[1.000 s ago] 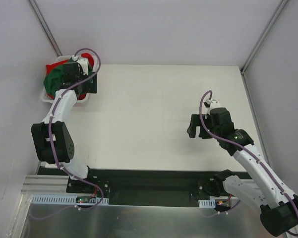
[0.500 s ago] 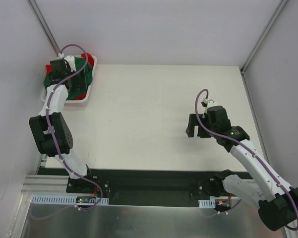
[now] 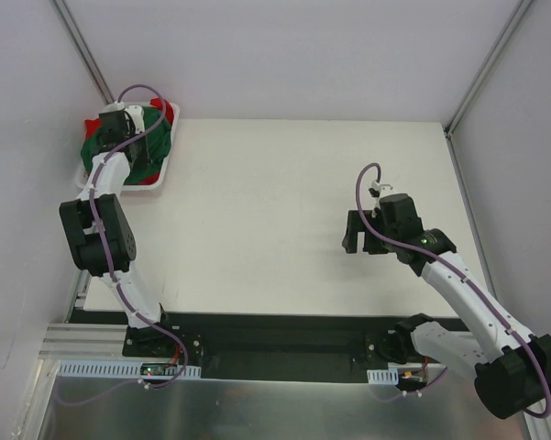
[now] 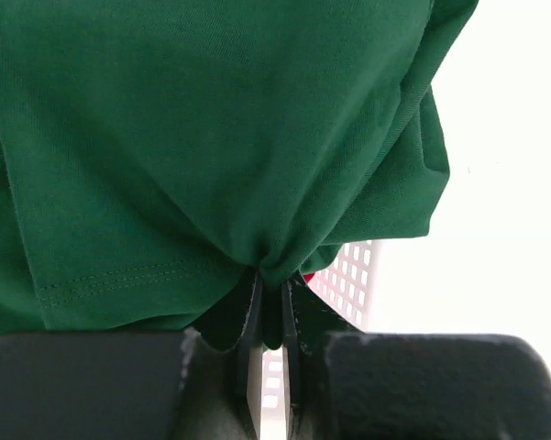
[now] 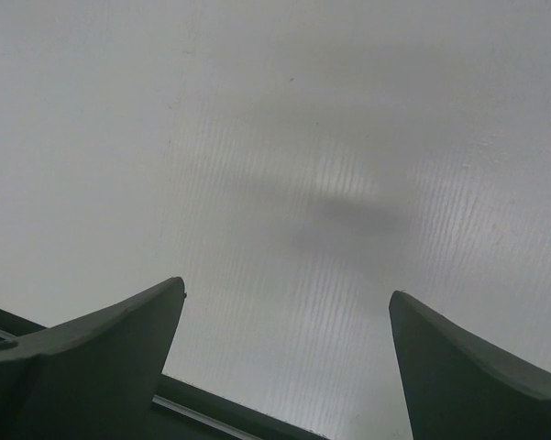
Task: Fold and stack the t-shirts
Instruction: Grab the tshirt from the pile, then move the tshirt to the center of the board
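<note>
On the white table (image 3: 284,211), at the ten o'clock corner, sits a white slotted basket (image 3: 156,181). It holds both t-shirts in a crumpled heap. The dark green t-shirt (image 4: 211,137) lies uppermost and covers most of the basket. The red t-shirt (image 3: 170,112) shows beneath it, at the basket's one o'clock edge. The left gripper (image 4: 268,302) is over the basket, jaws pressed together on a bunched fold of the green t-shirt; the cloth gathers into the pinch. The right gripper (image 3: 359,240) hangs at about four o'clock over bare table, well apart from the basket, jaws spread wide with nothing between them.
</note>
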Robot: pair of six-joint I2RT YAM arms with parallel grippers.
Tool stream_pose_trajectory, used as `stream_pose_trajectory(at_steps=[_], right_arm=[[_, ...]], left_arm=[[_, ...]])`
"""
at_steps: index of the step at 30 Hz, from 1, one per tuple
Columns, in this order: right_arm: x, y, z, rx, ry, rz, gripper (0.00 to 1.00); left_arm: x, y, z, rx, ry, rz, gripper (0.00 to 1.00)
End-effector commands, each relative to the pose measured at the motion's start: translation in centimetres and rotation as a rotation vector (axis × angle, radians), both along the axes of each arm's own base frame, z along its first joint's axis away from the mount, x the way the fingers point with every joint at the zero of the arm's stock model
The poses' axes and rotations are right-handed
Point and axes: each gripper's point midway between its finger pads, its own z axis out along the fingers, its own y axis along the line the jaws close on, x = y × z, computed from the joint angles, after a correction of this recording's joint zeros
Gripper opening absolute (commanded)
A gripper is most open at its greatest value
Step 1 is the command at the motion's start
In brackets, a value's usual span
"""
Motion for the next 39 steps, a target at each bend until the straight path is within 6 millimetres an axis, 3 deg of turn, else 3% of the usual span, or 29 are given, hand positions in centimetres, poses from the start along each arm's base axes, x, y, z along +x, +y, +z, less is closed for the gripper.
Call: stream_pose_trajectory(at_steps=[1,3,10,12,17,24,25,27,28,31,35,39], right_arm=[[0.8,1.0,1.8,0.057,-0.052,0.019,0.96],[0.8,1.1,1.9,0.065,-0.055,0.017,0.96],[0.2,1.3,1.7,0.096,-0.053,0.02,0.96],[0.0,1.3,1.8,0.103,-0.057,0.018,0.96],[-0.2,0.9,2.5,0.106,-0.081,0.008,0.96],[-0.5,0.2,3.4,0.091,-0.109,-0.013,0.96],[-0.5,0.1,3.5,0.09,-0.112,-0.017,0.96],[-0.6,0.0,3.8,0.089,-0.118,-0.021,0.96],[-0.6,-0.1,3.9,0.09,-0.122,-0.023,0.96],[-0.4,-1.3,4.6,0.056,-0.158,-0.072,0.96],[-0.4,-2.7,5.8,0.018,-0.199,-0.126,0.96],[-0.3,-3.5,6.9,0.002,-0.232,-0.155,0.96]], left_arm=[[0.5,-0.4,4.9,0.003,-0.12,-0.005,0.02],[0.0,-0.7,5.9,-0.002,-0.14,-0.003,0.01],[-3.4,-2.1,13.1,-0.024,-0.237,-0.011,0.01],[-4.4,-3.3,15.1,-0.029,-0.268,-0.034,0.02],[-7.0,-7.1,18.0,-0.04,-0.28,-0.113,0.02],[-11.4,-16.3,22.8,-0.158,-0.347,-0.329,0.0],[-12.1,-18.5,23.5,-0.176,-0.357,-0.392,0.0],[-13.3,-20.8,24.3,-0.224,-0.356,-0.438,0.0],[-14.4,-23.2,24.8,-0.242,-0.354,-0.502,0.0],[-15.9,-26.4,24.8,-0.272,-0.332,-0.567,0.0],[-19.2,-33.4,23.7,-0.301,-0.276,-0.728,0.0],[-21.0,-39.4,20.3,-0.279,-0.177,-0.834,0.0]])
